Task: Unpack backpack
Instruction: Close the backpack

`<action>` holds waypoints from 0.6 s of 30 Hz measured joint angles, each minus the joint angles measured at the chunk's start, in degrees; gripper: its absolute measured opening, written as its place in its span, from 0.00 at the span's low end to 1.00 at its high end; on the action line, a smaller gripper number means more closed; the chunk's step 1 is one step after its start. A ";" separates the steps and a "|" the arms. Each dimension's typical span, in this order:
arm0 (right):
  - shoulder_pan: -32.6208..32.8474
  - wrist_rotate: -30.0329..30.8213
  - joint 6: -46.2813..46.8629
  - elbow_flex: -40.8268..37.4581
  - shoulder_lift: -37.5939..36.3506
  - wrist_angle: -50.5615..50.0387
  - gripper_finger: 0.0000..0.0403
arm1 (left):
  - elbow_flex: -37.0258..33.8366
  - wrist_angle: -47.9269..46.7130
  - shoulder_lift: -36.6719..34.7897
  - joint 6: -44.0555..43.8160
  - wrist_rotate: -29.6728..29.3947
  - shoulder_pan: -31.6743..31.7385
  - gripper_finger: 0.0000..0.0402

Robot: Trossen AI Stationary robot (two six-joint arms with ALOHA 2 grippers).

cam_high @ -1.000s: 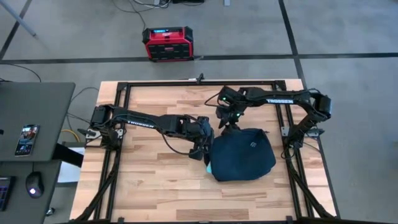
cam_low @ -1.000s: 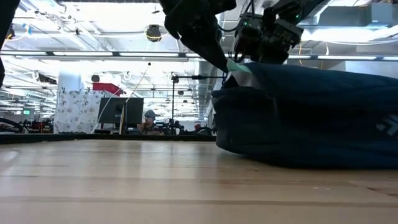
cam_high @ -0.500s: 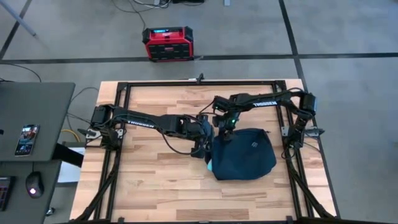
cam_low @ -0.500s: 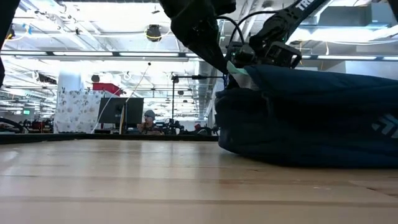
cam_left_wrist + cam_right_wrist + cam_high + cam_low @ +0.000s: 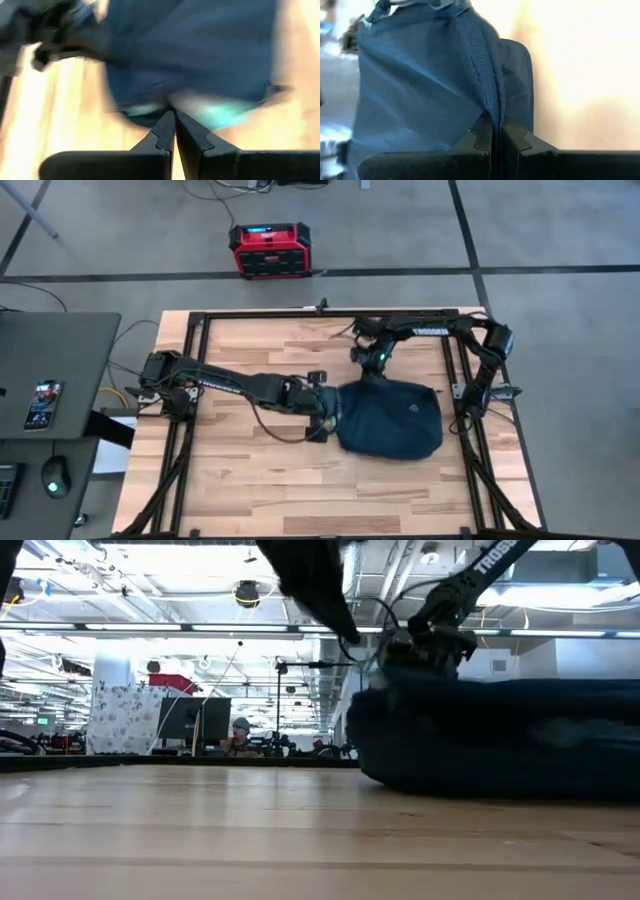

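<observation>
My right gripper (image 5: 377,366) had moved to the far edge of the backpack (image 5: 390,420), pinching its seam. My left gripper (image 5: 327,417) was pressed together on nothing, just off the left rim, and the bag, pulled flatter on the desk (image 5: 250,470), seemed ready for opening

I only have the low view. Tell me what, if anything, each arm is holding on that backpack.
Observer: Right wrist view: the right jaws are shut on the backpack's zipper seam.
Operator: Now the left.
Observer: Left wrist view: the left jaws are shut and empty near the backpack's edge, where pale teal lining shows.
Operator: Give me the bag's place.
Observer: High view: it lies right of the table's centre, between both arms.
</observation>
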 joint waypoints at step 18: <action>-1.09 -0.10 0.72 -0.01 0.02 1.98 0.00 | -0.07 -3.13 0.08 -41.87 -9.26 5.06 0.01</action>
